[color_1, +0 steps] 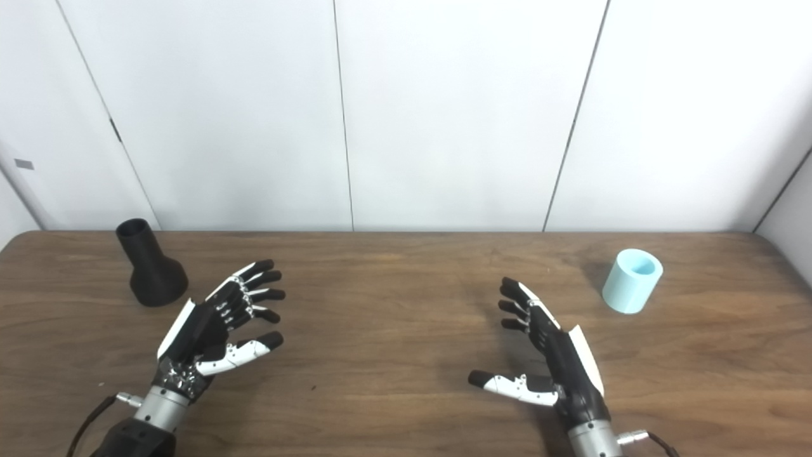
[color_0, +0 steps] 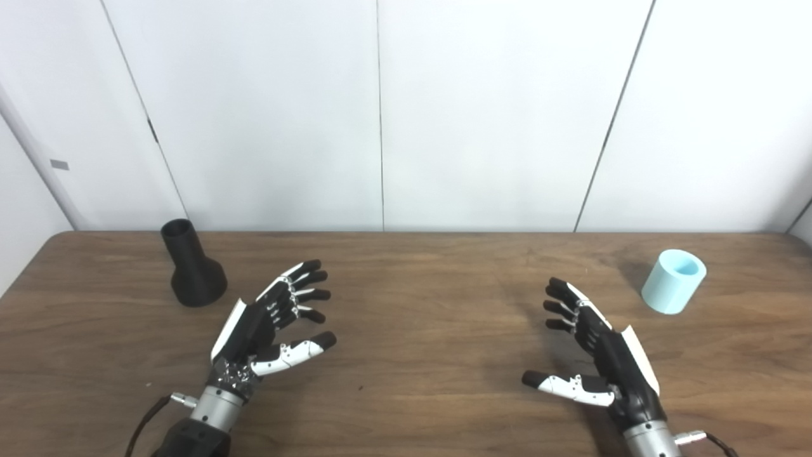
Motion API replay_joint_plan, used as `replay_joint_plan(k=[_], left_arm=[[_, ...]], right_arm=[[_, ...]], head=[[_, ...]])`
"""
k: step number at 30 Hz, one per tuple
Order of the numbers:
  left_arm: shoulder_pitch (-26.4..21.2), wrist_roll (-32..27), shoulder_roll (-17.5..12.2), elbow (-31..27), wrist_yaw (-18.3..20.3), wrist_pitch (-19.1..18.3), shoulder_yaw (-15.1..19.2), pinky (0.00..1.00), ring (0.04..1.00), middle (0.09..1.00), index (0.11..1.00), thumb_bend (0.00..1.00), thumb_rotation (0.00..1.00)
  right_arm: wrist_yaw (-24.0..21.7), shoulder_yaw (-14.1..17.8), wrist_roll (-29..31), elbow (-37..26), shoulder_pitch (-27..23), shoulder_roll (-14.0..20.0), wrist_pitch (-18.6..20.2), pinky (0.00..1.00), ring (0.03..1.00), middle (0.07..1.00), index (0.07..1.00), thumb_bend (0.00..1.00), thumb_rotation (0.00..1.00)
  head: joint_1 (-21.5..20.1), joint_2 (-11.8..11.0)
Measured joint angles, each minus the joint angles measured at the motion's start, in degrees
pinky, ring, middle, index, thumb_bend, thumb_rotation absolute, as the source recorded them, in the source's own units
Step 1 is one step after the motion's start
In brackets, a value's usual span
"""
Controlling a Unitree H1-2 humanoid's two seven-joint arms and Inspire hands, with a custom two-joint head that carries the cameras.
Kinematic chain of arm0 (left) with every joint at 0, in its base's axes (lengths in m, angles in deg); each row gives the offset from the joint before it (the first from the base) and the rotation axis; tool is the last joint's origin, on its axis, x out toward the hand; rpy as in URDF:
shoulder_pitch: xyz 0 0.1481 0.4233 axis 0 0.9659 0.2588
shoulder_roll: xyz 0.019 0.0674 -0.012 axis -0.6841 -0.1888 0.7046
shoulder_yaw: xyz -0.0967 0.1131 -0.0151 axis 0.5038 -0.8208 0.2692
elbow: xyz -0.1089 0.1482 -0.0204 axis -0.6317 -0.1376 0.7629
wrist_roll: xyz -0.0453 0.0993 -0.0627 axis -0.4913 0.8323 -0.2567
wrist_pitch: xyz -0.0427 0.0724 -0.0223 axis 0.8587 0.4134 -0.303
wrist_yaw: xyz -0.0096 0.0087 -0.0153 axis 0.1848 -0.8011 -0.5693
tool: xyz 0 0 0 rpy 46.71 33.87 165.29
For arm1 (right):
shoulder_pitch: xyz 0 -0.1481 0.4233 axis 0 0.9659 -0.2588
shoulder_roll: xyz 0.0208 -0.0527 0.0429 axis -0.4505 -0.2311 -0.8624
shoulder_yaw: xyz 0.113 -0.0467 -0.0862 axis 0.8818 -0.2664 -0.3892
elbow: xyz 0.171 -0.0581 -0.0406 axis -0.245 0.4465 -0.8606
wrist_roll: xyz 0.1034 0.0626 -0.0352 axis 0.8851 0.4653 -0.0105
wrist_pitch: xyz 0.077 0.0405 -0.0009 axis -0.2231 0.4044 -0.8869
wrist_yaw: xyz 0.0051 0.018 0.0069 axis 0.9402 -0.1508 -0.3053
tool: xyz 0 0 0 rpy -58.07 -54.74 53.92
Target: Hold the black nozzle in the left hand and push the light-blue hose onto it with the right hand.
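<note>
Nozzle (color_0: 192, 266): black, funnel-shaped; stands upright on its wide base, narrow open neck pointing up, long axis near vertical with a slight lean to the left. It sits up and to the left of the left hand, near it but not touching. No writing can be read on it.

Left hand (color_0: 269, 324): held over the table (color_0: 419, 304), palm turned inward, fingers (color_0: 309, 279) spread and reaching away from the robot, thumb (color_0: 298, 350) stretched to the right. It holds nothing and its fingers are apart.

Table: brown wood grain; runs under both hands and carries both parts.

Right hand (color_0: 593, 346): palm turned inward facing the left hand, fingers (color_0: 559, 308) apart and pointing up and left, thumb (color_0: 558, 384) stretched to the left. It holds nothing. The two hands are well apart.

Hose (color_0: 674, 281): short light-blue tube; stands on one end, open mouth facing up, long axis tilted a little to the right. It lies up and to the right of the right hand, clear of the fingers. No label or brand shows on it.

Wall (color_0: 406, 114): plain white panels with dark seams behind the table's far edge; a small grey tag (color_0: 59, 165) at far left, too small to read.
</note>
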Motion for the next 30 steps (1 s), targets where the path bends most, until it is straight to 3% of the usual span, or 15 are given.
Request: replay_joint_plan(k=[4,7,11,14,17,21,23,28,30], left_arm=[[-1.1,0.8,1.0,1.2,-0.4,0.1,-0.5,0.62,0.755,0.846,0.861,0.78,0.16],[-1.1,7.5,1.1,0.7,-3.6,0.6,-1.0,0.65,0.763,0.834,0.816,0.80,0.18],[1.5,14.0,0.8,-3.8,-6.8,-1.5,-0.6,0.69,0.771,0.809,0.787,0.77,0.17],[3.6,13.3,-0.7,-7.4,-7.2,-5.1,2.6,0.63,0.742,0.788,0.778,0.77,0.22],[4.4,11.9,-4.1,-10.1,-8.3,-8.0,7.1,0.73,0.787,0.816,0.820,0.74,0.22],[4.8,10.7,-8.2,-11.2,-9.1,-9.9,10.3,0.74,0.806,0.830,0.833,0.75,0.20],[5.3,10.3,-9.4,-11.8,-9.3,-10.9,11.6,0.70,0.770,0.801,0.807,0.77,0.19],[4.9,13.3,-10.2,-12.0,-13.9,-11.7,15.4,0.45,0.521,0.590,0.656,0.77,0.12],[4.4,15.3,-10.4,-12.0,-16.4,-12.2,16.6,0.48,0.561,0.627,0.663,0.77,0.15]], right_arm=[[-1.3,1.3,3.6,3.2,-1.3,2.7,-3.4,0.75,0.850,0.890,0.902,0.79,0.09],[-1.8,1.7,5.7,2.8,-1.1,3.1,-3.0,0.70,0.819,0.877,0.893,0.77,0.07],[-2.0,1.5,4.1,2.2,-1.1,3.0,-2.8,0.61,0.754,0.838,0.832,0.81,0.17],[-2.0,1.6,4.2,2.1,-1.0,3.0,-2.5,0.60,0.738,0.823,0.799,0.83,0.19],[-2.1,1.6,4.8,2.1,-1.2,3.0,-2.5,0.58,0.724,0.816,0.790,0.84,0.20],[-2.1,1.6,4.8,2.1,-1.5,2.9,-2.4,0.54,0.704,0.801,0.777,0.85,0.22],[-2.1,1.6,4.7,2.2,-2.1,2.9,-2.5,0.52,0.694,0.797,0.772,0.86,0.23],[-2.1,1.9,4.6,2.4,-2.7,2.9,-2.5,0.48,0.657,0.780,0.758,0.88,0.25],[-2.1,2.0,4.7,2.6,-2.7,2.9,-2.5,0.47,0.645,0.769,0.749,0.89,0.25]], head=[[5.4,-1.6],[8.4,-2.7],[9.6,-3.0],[10.0,-3.2],[10.8,-3.5],[11.6,-3.6],[12.1,-3.6],[12.5,-3.4],[12.6,-3.3]])
